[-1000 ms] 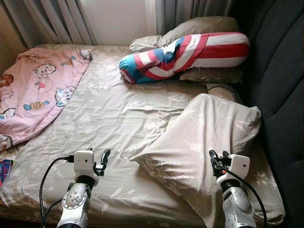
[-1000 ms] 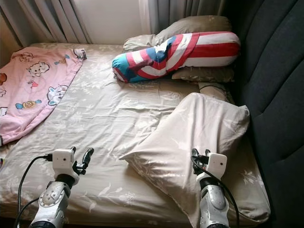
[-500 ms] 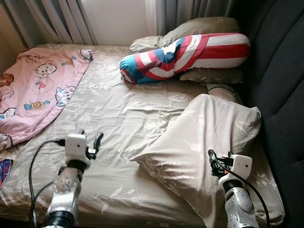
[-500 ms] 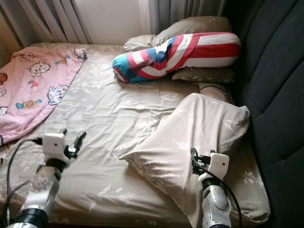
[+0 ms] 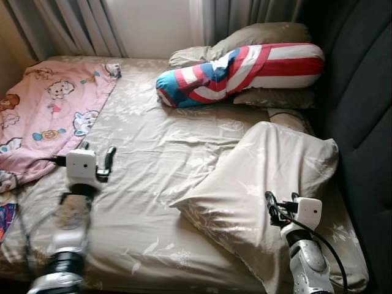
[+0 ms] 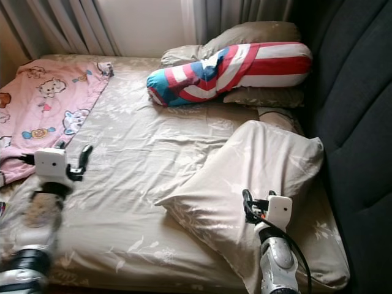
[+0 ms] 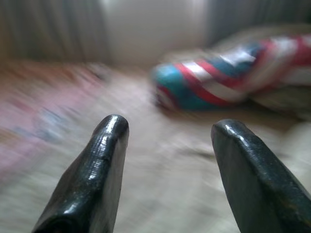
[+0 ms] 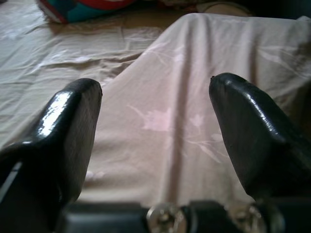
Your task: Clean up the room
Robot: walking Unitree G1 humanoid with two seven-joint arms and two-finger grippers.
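Note:
A beige pillow [image 5: 263, 184] lies crooked on the bed's right side, one corner toward the middle. My right gripper [image 5: 272, 207] hovers open over its near end; the right wrist view has the pillow [image 8: 194, 107] between its fingers [image 8: 73, 126]. My left gripper [image 5: 104, 160] is raised over the left part of the beige sheet [image 5: 153, 153], open and holding nothing, near the edge of the pink cartoon blanket [image 5: 43, 116]. A red, white and blue bolster [image 5: 239, 70] rests at the head of the bed, blurred in the left wrist view [image 7: 228, 82].
Two beige pillows [image 5: 263, 37] sit under and behind the bolster. A dark padded headboard [image 5: 361, 122] runs along the right. Grey curtains [image 5: 73, 24] and a pale wall stand at the far side. A colourful item [image 5: 5, 217] pokes out at the left edge.
My left arm has swung left and away, from the near middle of the sheet toward the pink blanket. The right gripper has barely moved.

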